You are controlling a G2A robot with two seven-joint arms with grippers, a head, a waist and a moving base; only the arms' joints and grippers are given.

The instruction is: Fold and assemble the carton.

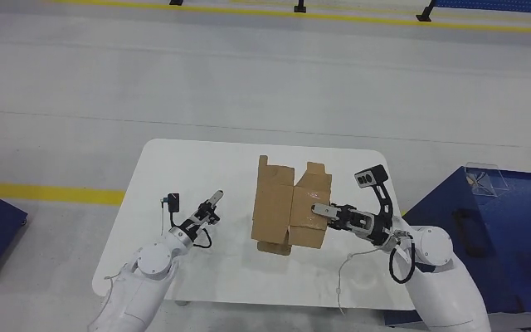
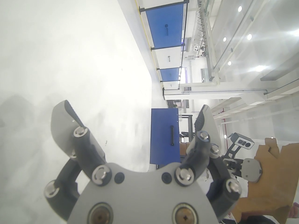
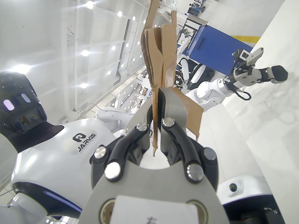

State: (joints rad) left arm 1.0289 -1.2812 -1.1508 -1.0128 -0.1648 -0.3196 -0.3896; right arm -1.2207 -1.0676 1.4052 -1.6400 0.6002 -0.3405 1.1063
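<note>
A flattened brown carton [image 1: 286,207] is held up above the middle of the white table [image 1: 182,166], its flaps sticking out at the far and near ends. My right gripper [image 1: 319,210] is shut on the carton's right edge; in the right wrist view the cardboard [image 3: 158,54] runs edge-on between its fingers [image 3: 171,103]. My left gripper [image 1: 216,199] hovers over the table to the left of the carton, apart from it, open with nothing between its fingers [image 2: 67,117]. The carton [image 2: 271,176] shows beyond it in the left wrist view.
A blue cabinet [image 1: 477,241] stands just past the table's right edge. The table's left half and far strip are bare white surface. A yellow floor line [image 1: 58,195] runs to the left.
</note>
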